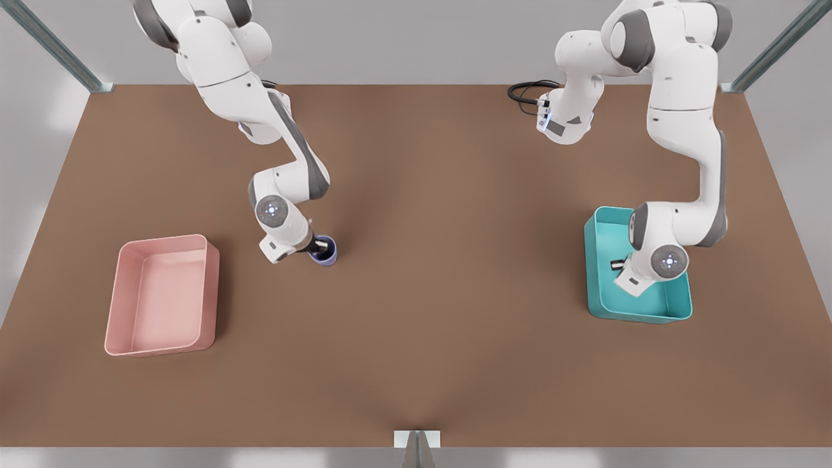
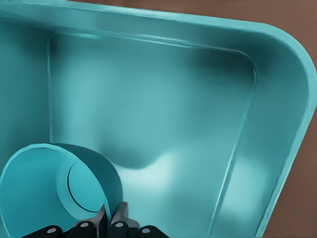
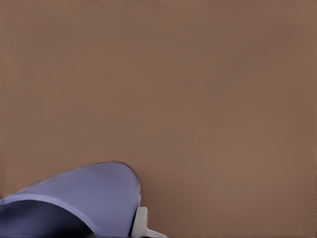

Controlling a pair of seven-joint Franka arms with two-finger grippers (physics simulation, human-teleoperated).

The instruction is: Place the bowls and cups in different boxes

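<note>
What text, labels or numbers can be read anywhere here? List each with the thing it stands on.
None can be read.
The pink box, teal box, bowl and cup are plain.
The arms carry only small round light marks, no letters.

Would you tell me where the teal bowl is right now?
The teal bowl is held tilted in the left gripper over the teal box, on the front view's right.
</note>
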